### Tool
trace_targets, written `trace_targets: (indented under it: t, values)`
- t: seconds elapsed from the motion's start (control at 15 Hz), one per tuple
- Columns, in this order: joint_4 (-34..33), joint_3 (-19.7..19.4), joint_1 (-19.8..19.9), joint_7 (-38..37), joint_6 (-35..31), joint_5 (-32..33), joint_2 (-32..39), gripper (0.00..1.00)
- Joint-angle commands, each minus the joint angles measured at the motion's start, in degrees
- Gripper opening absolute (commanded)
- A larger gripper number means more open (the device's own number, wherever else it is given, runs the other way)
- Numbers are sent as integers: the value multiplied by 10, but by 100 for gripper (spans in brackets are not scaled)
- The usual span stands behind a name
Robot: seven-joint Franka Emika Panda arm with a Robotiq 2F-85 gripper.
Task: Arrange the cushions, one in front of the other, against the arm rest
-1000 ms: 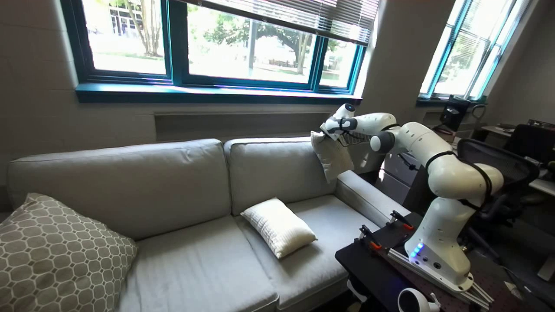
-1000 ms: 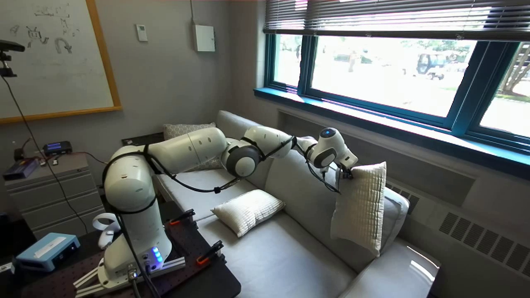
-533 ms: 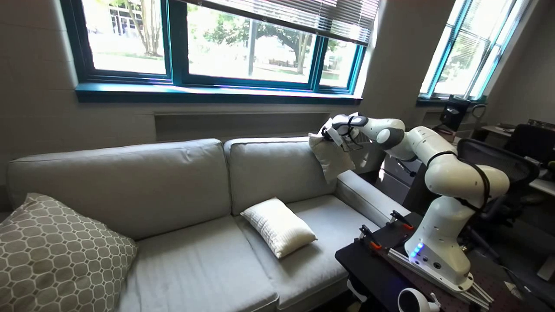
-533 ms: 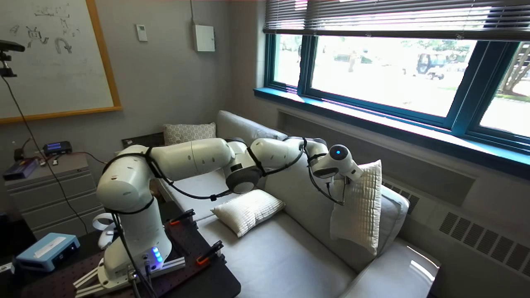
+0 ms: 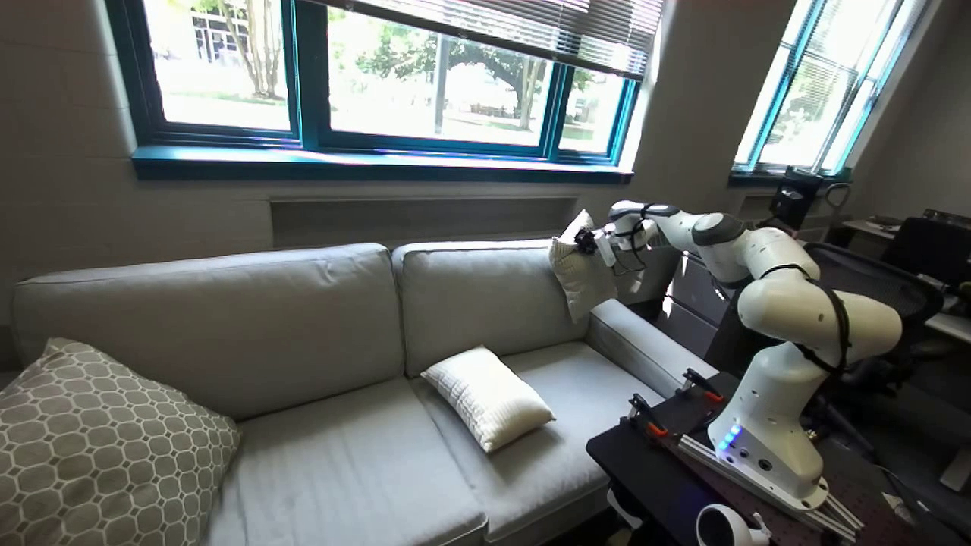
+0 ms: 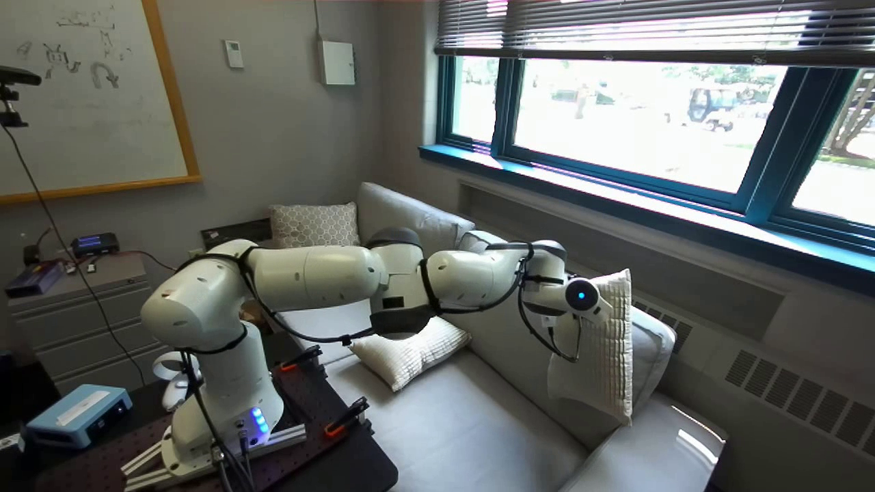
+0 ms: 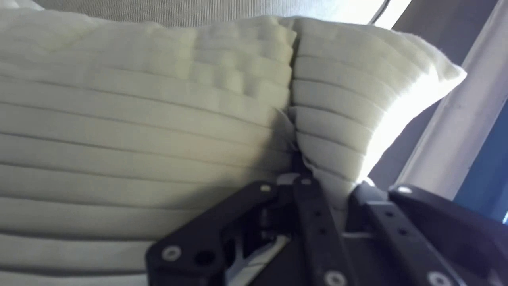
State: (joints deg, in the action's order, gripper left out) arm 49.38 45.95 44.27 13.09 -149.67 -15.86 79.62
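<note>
Cushion point(image 5: 582, 282), long axis near upright, pinched near its top in the gripper point(image 7: 330, 180), mostly below it, in front of the sofa back point(image 5: 485, 299) and near the rear of the arm rest point(image 5: 643, 343), well apart from the matching cushion point(image 5: 489, 398).

Matt, ribbed cloth covers the upper cushion point(image 5: 586, 287) near the sofa's point(image 5: 326, 318) back corner and the lower cushion point(image 5: 488, 398); smooth, matt fabric wraps the arm rest point(image 5: 645, 345); the robot arm point(image 5: 785, 307) looks faintly glossy

The white arm point(image 6: 314, 277) has black cables point(image 6: 346, 339), and its dark tool point(image 7: 333, 186) seemingly silver screws point(image 7: 171, 253).
</note>
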Motion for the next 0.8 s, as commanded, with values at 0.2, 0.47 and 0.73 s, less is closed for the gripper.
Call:
trace_targets:
  t: [0.2, 0.47, 0.73]
  values:
    - [228, 65, 144, 96, -3, -31, -33, 3]
    - [352, 84, 218, 131, 6, -39, -22, 3]
    - [484, 42, 268, 139, -17, -52, -30, 3]
